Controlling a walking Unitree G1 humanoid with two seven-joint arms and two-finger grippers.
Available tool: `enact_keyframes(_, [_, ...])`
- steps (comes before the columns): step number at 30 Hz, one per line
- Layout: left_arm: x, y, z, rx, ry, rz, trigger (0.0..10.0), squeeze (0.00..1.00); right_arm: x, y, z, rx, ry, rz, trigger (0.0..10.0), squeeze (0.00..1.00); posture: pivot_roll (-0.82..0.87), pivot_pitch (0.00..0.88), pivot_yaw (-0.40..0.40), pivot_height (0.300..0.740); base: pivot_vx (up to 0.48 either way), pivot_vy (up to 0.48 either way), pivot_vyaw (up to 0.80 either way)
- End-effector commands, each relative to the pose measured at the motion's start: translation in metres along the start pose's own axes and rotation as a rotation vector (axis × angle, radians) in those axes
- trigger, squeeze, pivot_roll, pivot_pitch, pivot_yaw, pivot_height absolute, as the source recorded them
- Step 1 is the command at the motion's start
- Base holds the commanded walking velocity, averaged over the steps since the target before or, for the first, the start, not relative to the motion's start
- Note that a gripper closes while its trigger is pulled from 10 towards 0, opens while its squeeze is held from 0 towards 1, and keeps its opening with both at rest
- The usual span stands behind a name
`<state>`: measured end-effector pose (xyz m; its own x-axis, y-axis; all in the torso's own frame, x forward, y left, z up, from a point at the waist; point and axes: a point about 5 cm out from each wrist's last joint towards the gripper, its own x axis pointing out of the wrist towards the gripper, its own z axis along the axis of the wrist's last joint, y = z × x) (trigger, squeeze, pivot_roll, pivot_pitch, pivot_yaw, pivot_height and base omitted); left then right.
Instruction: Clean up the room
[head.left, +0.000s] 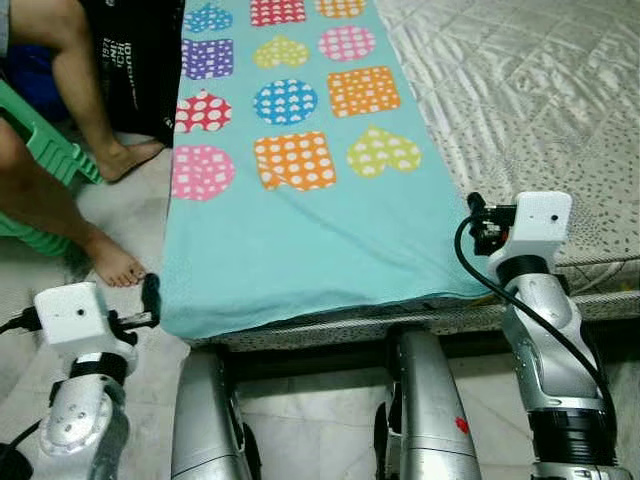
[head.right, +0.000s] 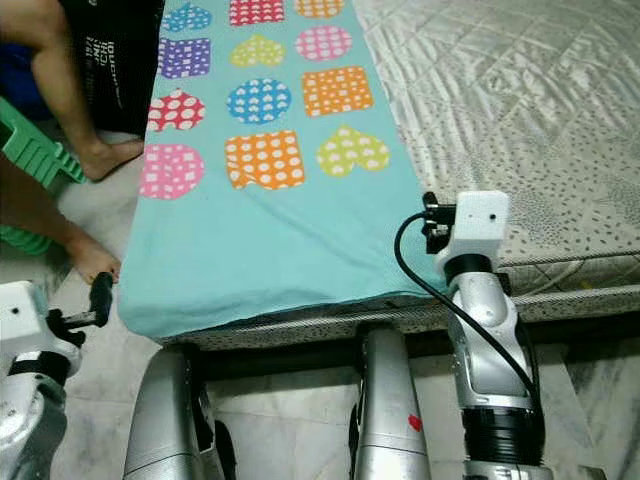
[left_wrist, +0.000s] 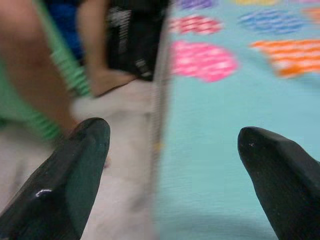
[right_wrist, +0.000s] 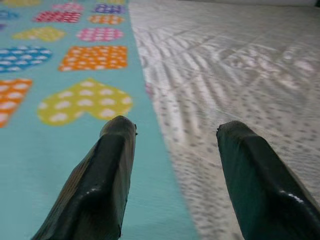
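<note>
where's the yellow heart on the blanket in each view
Left eye view: yellow heart, right column of the turquoise blanket.
Right eye view: same spot.
Left wrist view: not in it.
Right wrist view, just past the right gripper.
Shared landmark: the orange square beside it.

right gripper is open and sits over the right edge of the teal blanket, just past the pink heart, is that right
Almost. The heart nearest the right gripper is yellow-green, not pink; the right wrist view shows it just beyond the open fingers. The rest holds: the gripper is open and sits over the right edge of the teal blanket, where it meets the grey quilted mattress.
</note>
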<state>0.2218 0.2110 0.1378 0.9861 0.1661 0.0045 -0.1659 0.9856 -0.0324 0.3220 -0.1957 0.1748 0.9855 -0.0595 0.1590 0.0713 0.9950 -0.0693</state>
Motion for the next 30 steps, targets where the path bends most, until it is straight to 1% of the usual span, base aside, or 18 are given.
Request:
enact_keyframes(1, [-0.002, -0.009, 0.006, 0.029, -0.038, -0.050, 10.0, 0.00, -0.002, 0.008, 0.001, 0.044, -0.016, 0.042, 10.0, 0.00, -0.08, 0.168, 0.053, 0.497, 0.000, 0.000, 0.00])
enact_keyframes(3, [-0.001, -0.012, 0.008, 0.036, -0.050, -0.063, 10.0, 0.00, -0.002, 0.010, 0.001, 0.053, -0.017, 0.050, 10.0, 0.00, -0.09, 0.158, 0.059, 0.497, 0.000, 0.000, 0.00])
enact_keyframes(4, [0.002, -0.015, 0.010, 0.040, -0.068, -0.065, 10.0, 0.00, -0.001, 0.015, 0.002, 0.085, -0.031, 0.057, 10.0, 0.00, -0.10, 0.142, 0.074, 0.497, 0.000, 0.000, 0.00])
enact_keyframes(7, [0.009, -0.016, 0.011, 0.020, -0.079, -0.057, 10.0, 0.00, 0.000, 0.020, 0.006, 0.119, -0.058, 0.059, 10.0, 0.00, -0.11, 0.119, 0.084, 0.497, 0.000, 0.000, 0.00])
enact_keyframes(8, [0.015, -0.018, 0.013, 0.014, -0.092, -0.061, 10.0, 0.00, 0.001, 0.023, 0.009, 0.147, -0.076, 0.062, 10.0, 0.00, -0.12, 0.108, 0.091, 0.497, 0.000, 0.000, 0.00])
enact_keyframes(10, [0.018, -0.019, 0.014, 0.015, -0.098, -0.067, 10.0, 0.00, 0.002, 0.025, 0.012, 0.160, -0.089, 0.067, 10.0, 0.00, -0.12, 0.108, 0.091, 0.497, 0.000, 0.000, 0.00])
enact_keyframes(14, [0.027, -0.021, 0.014, 0.010, -0.107, -0.075, 10.0, 0.00, 0.005, 0.030, 0.017, 0.188, -0.110, 0.068, 10.0, 0.00, -0.13, 0.083, 0.102, 0.497, 0.000, 0.000, -0.57])
enact_keyframes(23, [0.032, -0.026, 0.014, 0.002, -0.120, -0.083, 10.0, 0.00, 0.011, 0.030, 0.020, 0.202, -0.129, 0.055, 10.0, 0.00, -0.13, 0.063, 0.104, 0.497, 0.000, 0.000, -0.61])
enact_keyframes(30, [0.036, -0.032, 0.014, -0.006, -0.124, -0.093, 10.0, 0.00, 0.010, 0.029, 0.018, 0.211, -0.129, 0.039, 10.0, 0.00, -0.13, 0.056, 0.114, 0.497, 0.000, 0.000, -0.60])
